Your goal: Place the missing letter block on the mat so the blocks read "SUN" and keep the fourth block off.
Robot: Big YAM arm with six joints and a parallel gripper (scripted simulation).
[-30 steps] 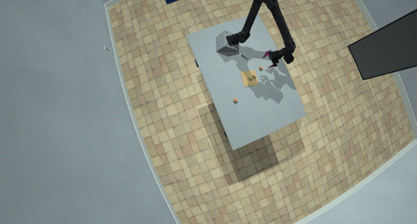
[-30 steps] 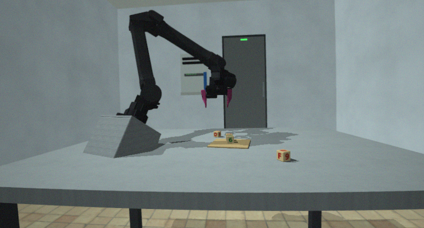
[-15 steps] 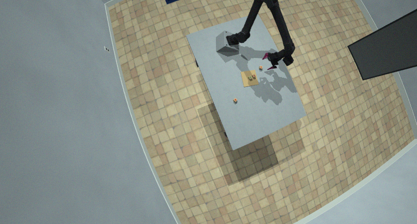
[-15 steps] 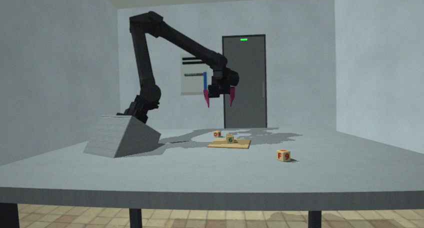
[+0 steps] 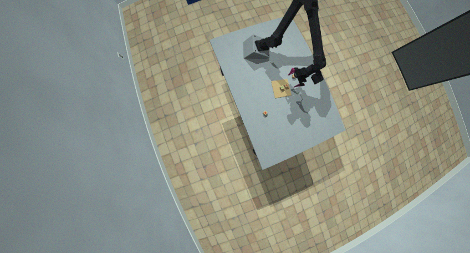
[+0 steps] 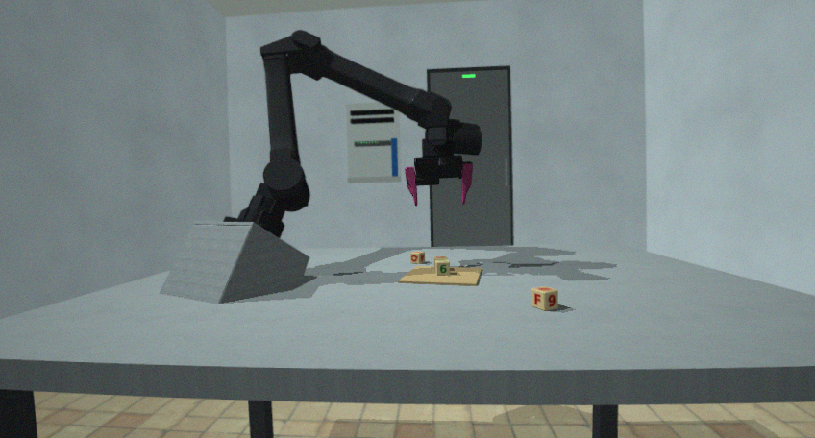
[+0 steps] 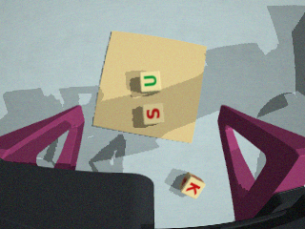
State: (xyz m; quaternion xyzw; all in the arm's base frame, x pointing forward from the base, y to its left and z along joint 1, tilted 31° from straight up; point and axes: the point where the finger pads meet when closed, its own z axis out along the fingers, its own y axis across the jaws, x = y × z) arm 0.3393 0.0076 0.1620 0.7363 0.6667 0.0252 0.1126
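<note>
The tan mat (image 5: 276,93) (image 6: 410,279) (image 7: 129,50) lies flat on the table. The U block (image 5: 282,87) (image 6: 442,268) (image 7: 150,81) and the S block (image 5: 286,85) (image 7: 153,114) lie flat on it, S left of U and both upright for the base reader. The K block (image 5: 293,76) (image 6: 417,257) (image 7: 193,186) lies turned on the table off the mat. The fourth block (image 5: 265,112) (image 6: 544,299) is on the table on the mat's other side, F and 9 on its sides; its red top mark is unreadable. My gripper (image 5: 292,80) (image 6: 439,204) (image 7: 151,113) is open and empty, high above the blocks.
The grey wedge-shaped base block (image 5: 250,47) (image 6: 229,262) carries the arm at one end of the table (image 5: 296,128) (image 6: 343,330). The arm's shadow falls across the table and part of the mat. The K block is near the mat's S side.
</note>
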